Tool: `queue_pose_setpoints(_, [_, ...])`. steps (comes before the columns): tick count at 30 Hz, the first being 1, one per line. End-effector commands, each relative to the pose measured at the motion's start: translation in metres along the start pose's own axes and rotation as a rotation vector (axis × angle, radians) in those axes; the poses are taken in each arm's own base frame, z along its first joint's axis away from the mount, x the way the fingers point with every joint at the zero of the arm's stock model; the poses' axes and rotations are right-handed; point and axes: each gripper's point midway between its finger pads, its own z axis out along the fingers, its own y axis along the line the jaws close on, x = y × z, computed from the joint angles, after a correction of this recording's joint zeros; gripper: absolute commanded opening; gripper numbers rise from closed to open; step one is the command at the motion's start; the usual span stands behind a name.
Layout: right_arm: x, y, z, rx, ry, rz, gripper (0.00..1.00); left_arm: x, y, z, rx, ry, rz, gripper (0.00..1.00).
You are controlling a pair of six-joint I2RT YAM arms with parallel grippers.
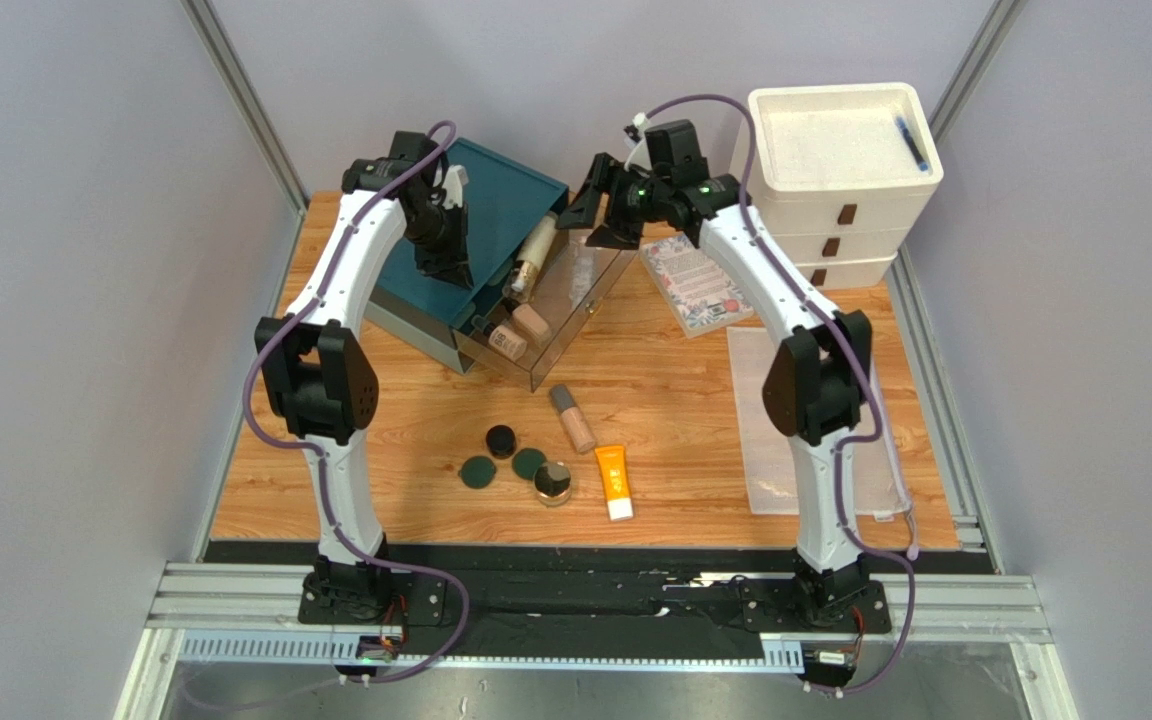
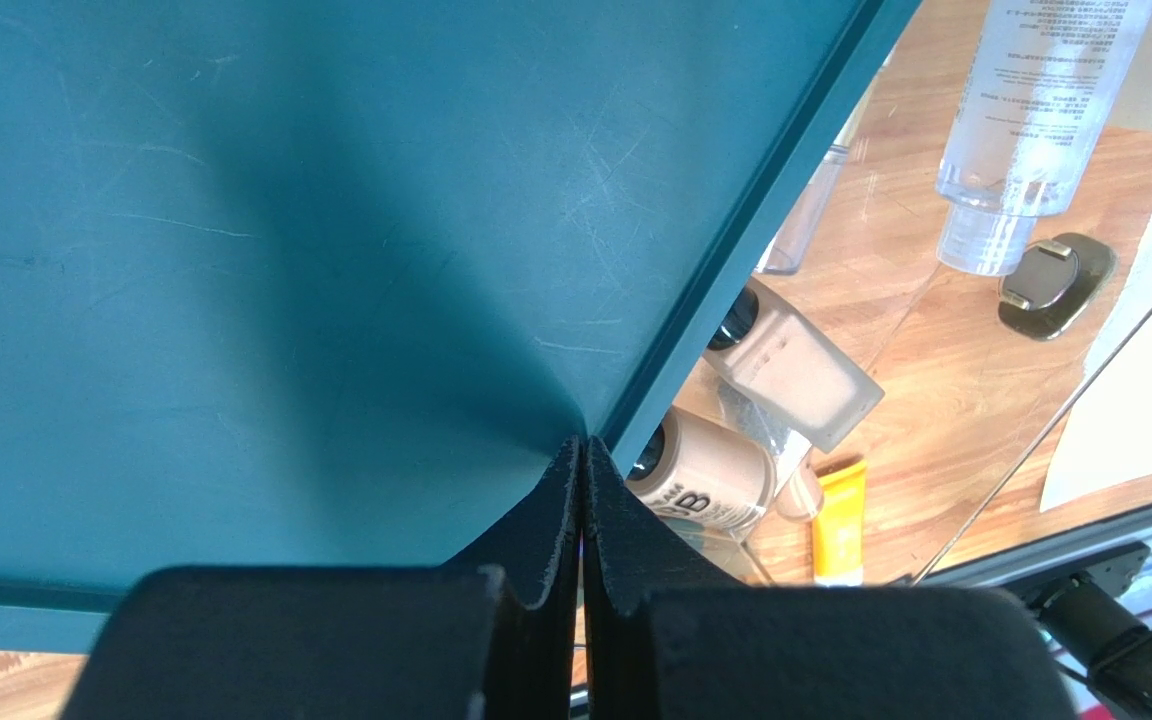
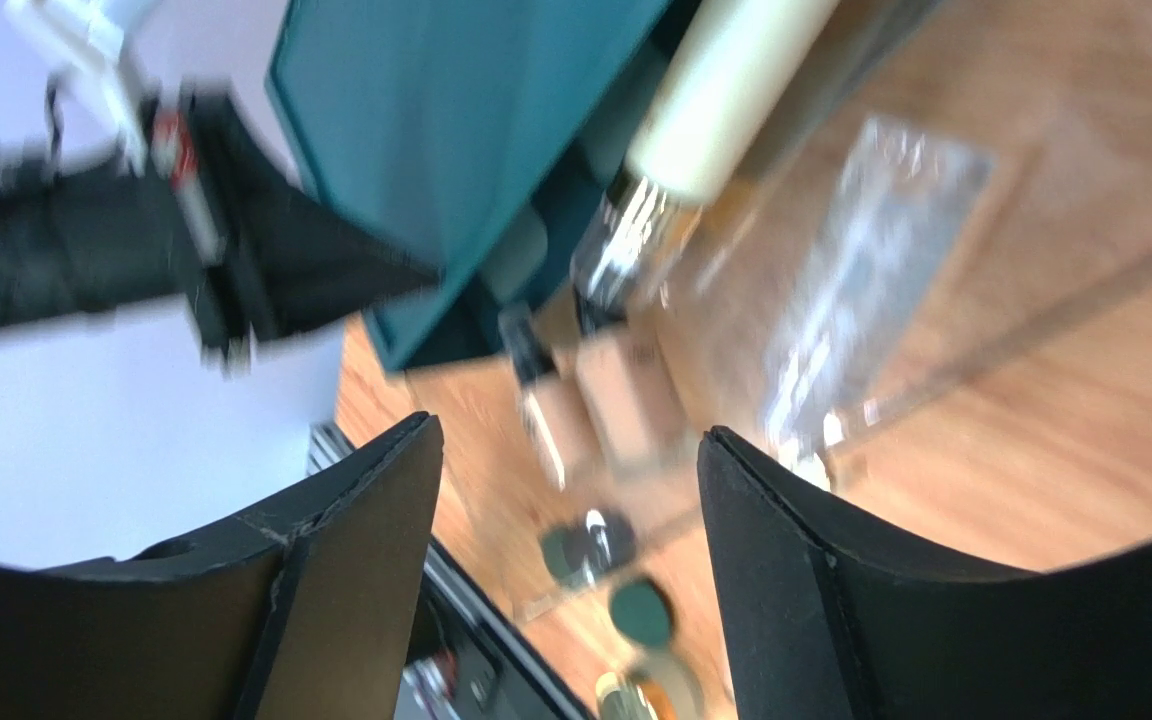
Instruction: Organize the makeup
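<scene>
A clear box [image 1: 585,285] holds a cream-gold bottle [image 1: 534,255] and beige bottles [image 1: 515,333]. On the table lie a beige tube [image 1: 573,419], an orange white-capped tube [image 1: 614,480], a black compact [image 1: 500,440], two green compacts [image 1: 477,474] and a gold-rimmed one [image 1: 552,483]. My left gripper [image 1: 447,270] is shut and empty, its tips [image 2: 582,450] against the edge of the teal box [image 2: 312,225]. Beige bottles [image 2: 793,368] and a clear tube [image 2: 1040,105] lie beside it. My right gripper [image 1: 597,210] is open and empty above the clear box; its blurred wrist view [image 3: 567,480] shows the cream bottle [image 3: 725,75].
The teal box [image 1: 500,203] sits at the back left, against the clear box. A patterned booklet [image 1: 695,285] lies right of them. A white drawer unit [image 1: 842,165] stands at the back right. A clear mesh pouch [image 1: 755,428] lies under the right arm.
</scene>
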Motion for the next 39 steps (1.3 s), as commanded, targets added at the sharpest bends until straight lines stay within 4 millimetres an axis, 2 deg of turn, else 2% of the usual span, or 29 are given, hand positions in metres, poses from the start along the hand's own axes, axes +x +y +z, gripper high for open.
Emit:
queue_pose_setpoints(1, [0.04, 0.003, -0.059, 0.051, 0.091, -0.154, 0.67, 0.051, 0.003, 0.037, -0.031, 0.236, -0.008, 0.0])
queue_pose_setpoints(4, [0.083, -0.03, -0.072, 0.126, 0.205, -0.197, 0.67, 0.052, 0.005, 0.038, -0.038, 0.239, -0.009, 0.0])
queue_pose_setpoints(5, [0.092, -0.039, -0.074, 0.147, 0.224, -0.223, 0.67, 0.052, 0.005, 0.038, -0.037, 0.241, -0.009, 0.0])
queue_pose_setpoints(6, [0.097, -0.039, -0.081, 0.145, 0.217, -0.242, 0.67, 0.052, 0.005, 0.039, -0.037, 0.243, -0.008, 0.0])
queue_pose_setpoints(7, [0.119, -0.056, -0.079, 0.168, 0.269, -0.226, 0.67, 0.052, 0.004, 0.04, -0.032, 0.245, -0.012, 0.0])
queue_pose_setpoints(9, [0.144, -0.068, -0.08, 0.193, 0.302, -0.267, 0.67, 0.052, 0.002, 0.04, -0.017, 0.243, -0.017, 0.0])
queue_pose_setpoints(14, [0.194, -0.085, -0.067, 0.257, 0.389, -0.372, 0.66, 0.05, -0.006, 0.041, 0.021, 0.242, -0.033, 0.0])
queue_pose_setpoints(16, [0.202, -0.087, -0.056, 0.257, 0.389, -0.415, 0.67, 0.048, -0.01, 0.04, 0.041, 0.24, -0.037, 0.0])
queue_pose_setpoints(17, [0.212, -0.086, -0.051, 0.253, 0.406, -0.436, 0.66, 0.048, -0.012, 0.041, 0.053, 0.241, -0.045, 0.0])
queue_pose_setpoints(20, [0.223, -0.086, -0.029, 0.262, 0.398, -0.513, 0.66, 0.05, -0.016, 0.04, 0.087, 0.25, -0.067, 0.0])
queue_pose_setpoints(23, [0.231, -0.082, -0.014, 0.265, 0.385, -0.547, 0.66, 0.051, -0.018, 0.04, 0.106, 0.259, -0.08, 0.0])
queue_pose_setpoints(25, [0.236, -0.079, -0.009, 0.265, 0.378, -0.554, 0.66, 0.05, -0.019, 0.038, 0.111, 0.258, -0.08, 0.0])
queue_pose_setpoints(29, [0.24, -0.087, -0.004, 0.309, 0.379, -0.568, 0.65, 0.045, -0.018, 0.034, 0.123, 0.244, -0.105, 0.0])
queue_pose_setpoints(32, [0.23, -0.091, -0.001, 0.351, 0.346, -0.576, 0.65, 0.037, -0.016, 0.027, 0.138, 0.219, -0.139, 0.0])
queue_pose_setpoints(34, [0.216, -0.088, 0.002, 0.378, 0.307, -0.584, 0.66, 0.028, -0.011, 0.023, 0.138, 0.184, -0.182, 0.0])
queue_pose_setpoints(35, [0.216, -0.092, 0.006, 0.401, 0.321, -0.578, 0.66, 0.024, -0.011, 0.02, 0.145, 0.168, -0.196, 0.0])
queue_pose_setpoints(36, [0.204, -0.082, 0.01, 0.394, 0.293, -0.583, 0.66, 0.018, -0.013, 0.014, 0.174, 0.143, -0.21, 0.0])
queue_pose_setpoints(37, [0.201, -0.089, 0.015, 0.424, 0.293, -0.582, 0.66, 0.01, -0.01, 0.01, 0.187, 0.113, -0.235, 0.0])
queue_pose_setpoints(39, [0.194, -0.083, 0.018, 0.421, 0.287, -0.581, 0.66, 0.001, -0.011, 0.003, 0.212, 0.09, -0.243, 0.0])
